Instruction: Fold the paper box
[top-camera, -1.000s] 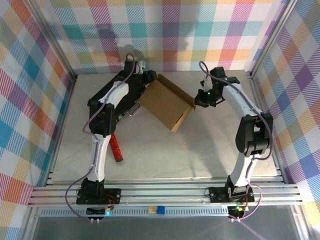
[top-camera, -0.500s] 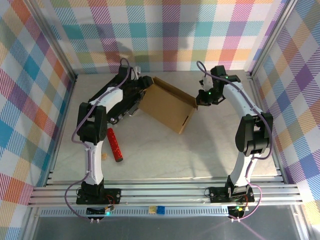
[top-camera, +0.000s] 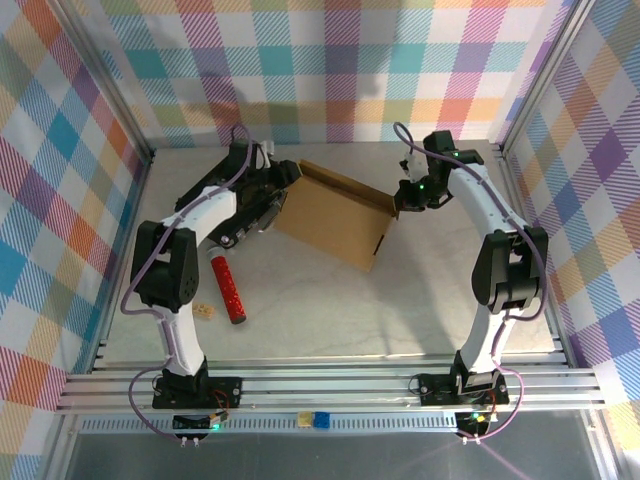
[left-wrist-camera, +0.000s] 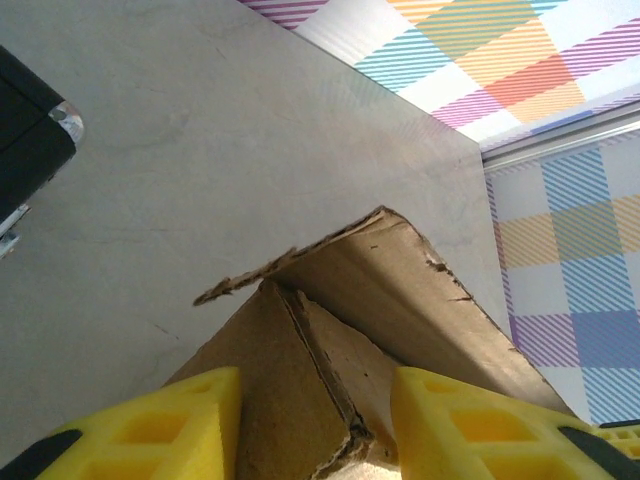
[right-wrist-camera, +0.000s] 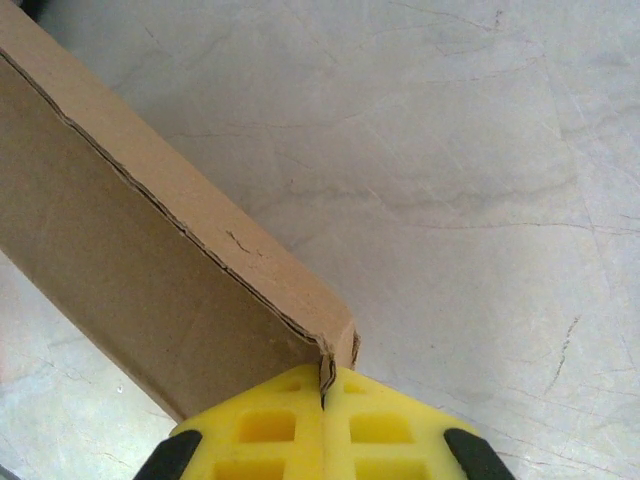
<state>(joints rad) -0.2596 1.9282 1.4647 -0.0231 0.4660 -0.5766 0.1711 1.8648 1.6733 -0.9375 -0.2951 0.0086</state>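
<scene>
Where the table (top-camera: 420, 300) lies nearest, a red cylinder (top-camera: 231, 291) rests flat. Farther back sits the paper box (top-camera: 330, 212) — brown, one wall upright. Right gripper (right-wrist-camera: 323, 385): pinched tight on its corner edge. Left gripper (left-wrist-camera: 315, 400): fingers flanking the far folded corner — grip or gap cannot be told.
</scene>
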